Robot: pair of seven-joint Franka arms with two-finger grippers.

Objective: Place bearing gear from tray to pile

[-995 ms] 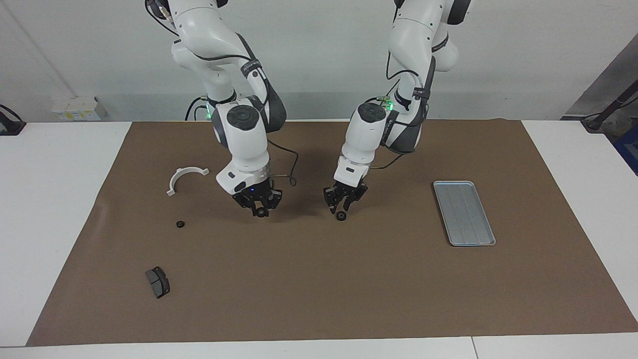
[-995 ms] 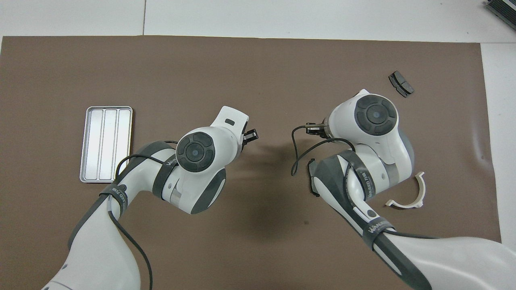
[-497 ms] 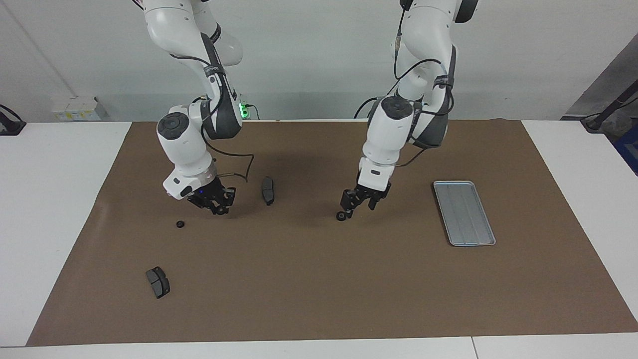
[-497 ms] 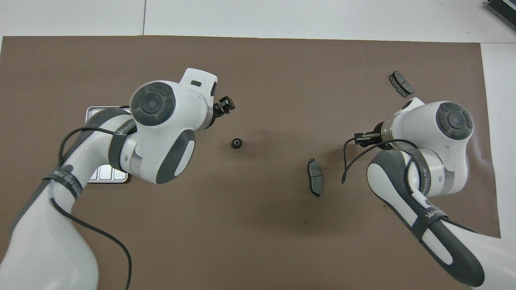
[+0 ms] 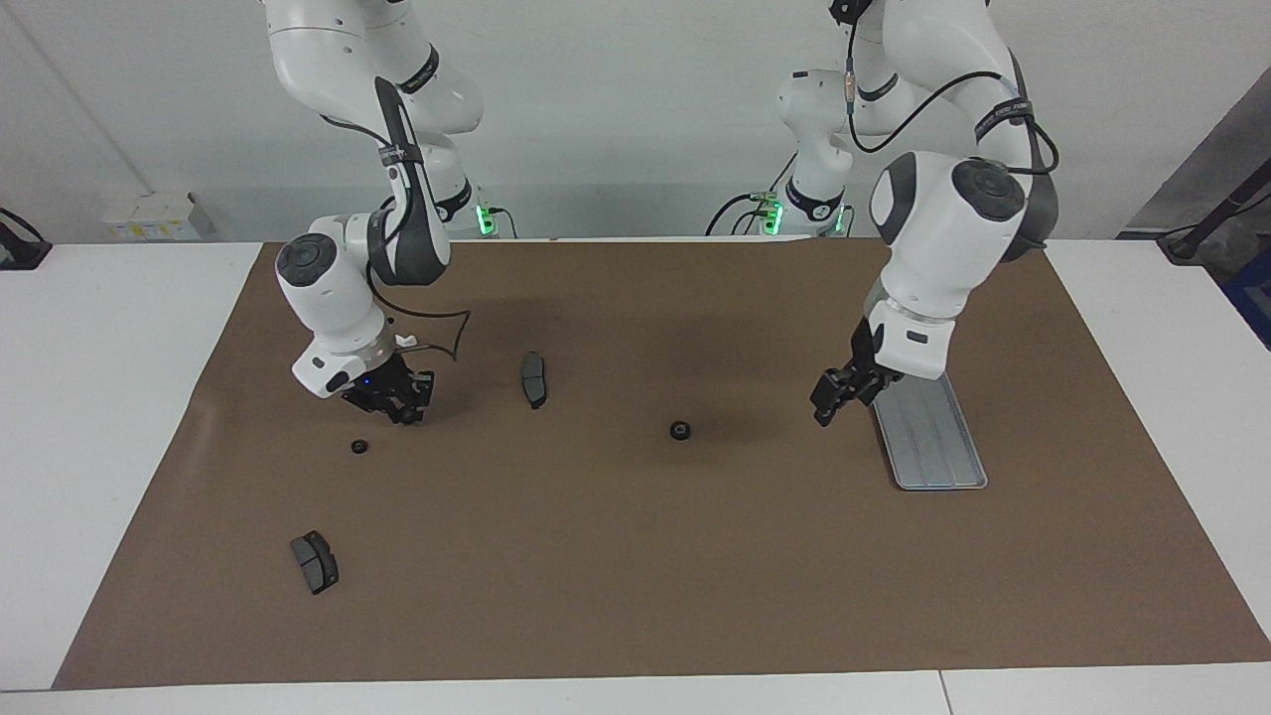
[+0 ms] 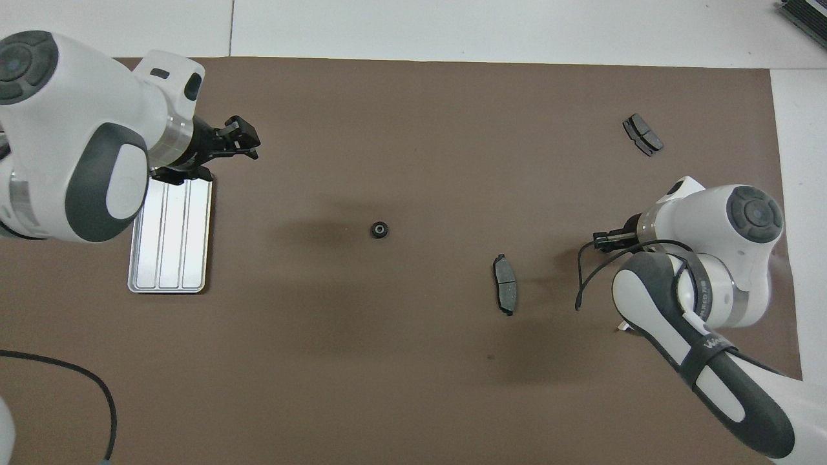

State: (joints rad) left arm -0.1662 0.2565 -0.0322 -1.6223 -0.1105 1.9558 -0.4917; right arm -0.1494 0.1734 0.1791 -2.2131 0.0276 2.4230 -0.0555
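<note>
Mostly the brown mat [image 5: 635, 576] lies bare: a wide strip along its edge farthest from the robots holds nothing but a dark double brake pad [image 5: 314, 562] toward the right arm's end. The bearing gear [image 5: 680, 430] sits alone mid-mat, out of the tray [image 5: 933, 447] and well apart from it, with free room all around. The left gripper [image 5: 830, 399] hangs over the mat just beside the tray's rim, spread and carrying nothing; its wrist covers one end of the tray in both views. The right gripper [image 5: 402, 409] is low over the mat near a second small gear [image 5: 358, 446]; its fingers are mostly closed. A single brake pad [image 5: 533, 378] lies between the two gears, nearer the robots. Overhead, the right arm hides that small gear, and only a white sliver [image 6: 621, 327] shows by its elbow.
</note>
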